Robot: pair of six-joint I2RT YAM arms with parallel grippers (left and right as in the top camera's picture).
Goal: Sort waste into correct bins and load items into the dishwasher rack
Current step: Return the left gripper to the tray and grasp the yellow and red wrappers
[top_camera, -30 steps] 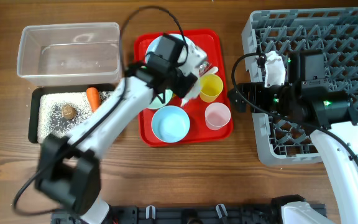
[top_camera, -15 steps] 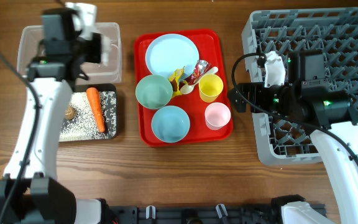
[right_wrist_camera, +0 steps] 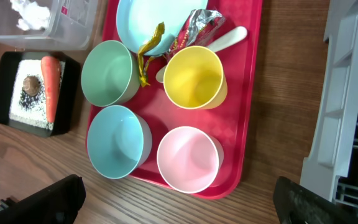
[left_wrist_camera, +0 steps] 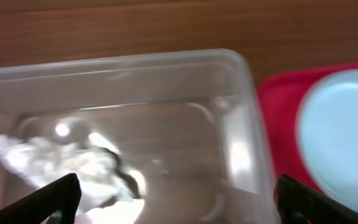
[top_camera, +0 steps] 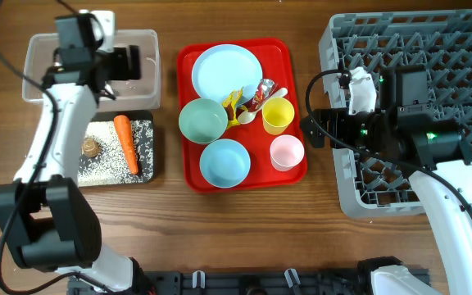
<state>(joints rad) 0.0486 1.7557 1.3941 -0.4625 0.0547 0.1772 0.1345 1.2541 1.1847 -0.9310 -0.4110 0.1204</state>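
My left gripper (top_camera: 129, 64) hangs open over the clear tub (top_camera: 88, 43), nothing between its fingers (left_wrist_camera: 61, 196). A crumpled white tissue (left_wrist_camera: 61, 163) lies on the tub's floor. The black tray (top_camera: 147, 168) holds an orange carrot (top_camera: 124, 141), a brown lump (top_camera: 89, 147) and white grains. On the red tray (top_camera: 295, 61) are a light blue plate (top_camera: 226, 70), a pale green bowl (top_camera: 202, 120), a light blue bowl (top_camera: 224, 161), a yellow cup (top_camera: 279, 115), a pink cup (top_camera: 286, 152), yellow and red wrappers (top_camera: 248, 98) and a white spoon (right_wrist_camera: 229, 38). My right gripper (top_camera: 311, 129) stands open right of the pink cup (right_wrist_camera: 188, 158).
The grey dishwasher rack (top_camera: 433, 49) fills the right side, with my right arm lying across its left part. Its pale edge (right_wrist_camera: 347, 118) shows at the right of the right wrist view. Bare wood lies in front of the red tray.
My left arm swung from the red tray to above the clear tub and its gripper opened; the tissue now lies in the tub. The right arm has not moved.
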